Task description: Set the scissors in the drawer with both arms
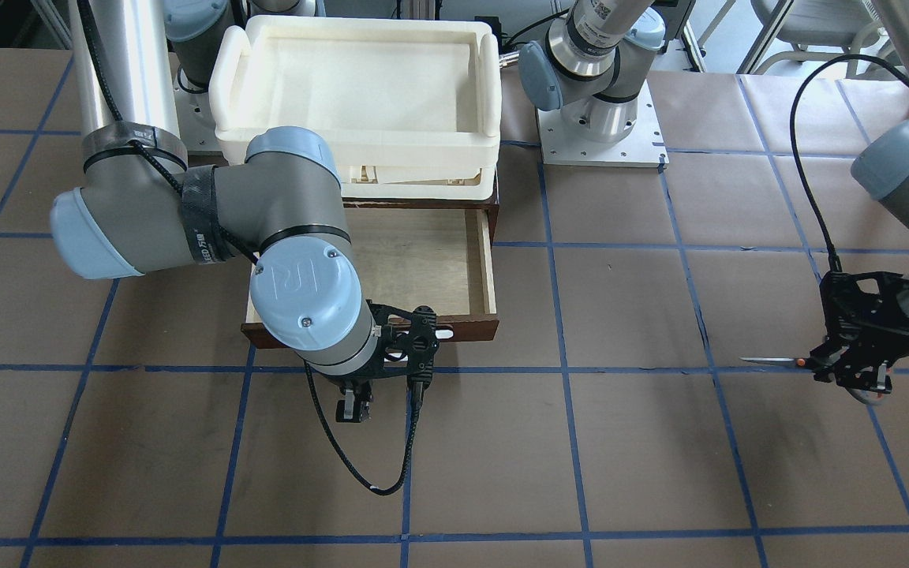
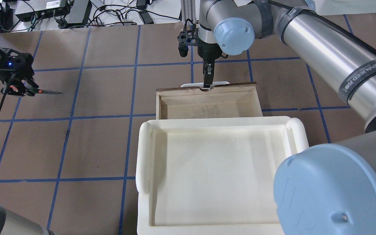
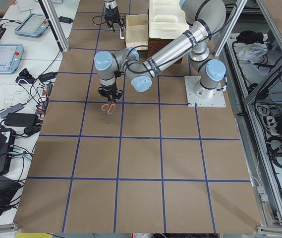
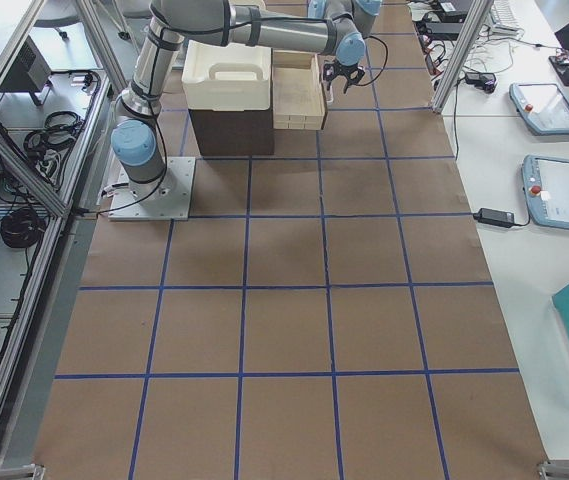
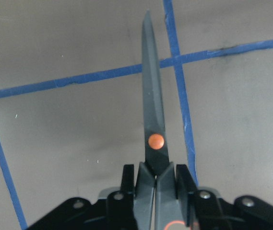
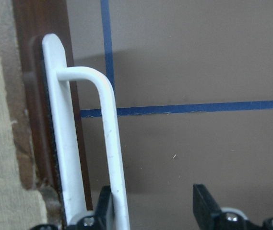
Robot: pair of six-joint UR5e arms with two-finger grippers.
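Observation:
My left gripper (image 2: 28,89) is shut on the handles of the scissors (image 2: 47,92), holding them above the table far to the drawer's left. The blades (image 5: 153,110) point out ahead of the fingers (image 5: 128,182), with the orange pivot dot in plain sight. The scissors also show in the front-facing view (image 1: 774,361). The dark brown drawer (image 2: 207,105) is pulled open and its pale plywood interior (image 1: 423,256) is bare. My right gripper (image 6: 153,211) is open at the white bar handle (image 6: 110,124), and the bar lies just inside one finger (image 6: 105,206).
A cream-white plastic tray (image 2: 144,153) sits on top of the cabinet above the drawer. The right arm's wrist (image 1: 289,237) hangs over part of the drawer. Brown paper with blue tape lines (image 2: 103,140) covers the table.

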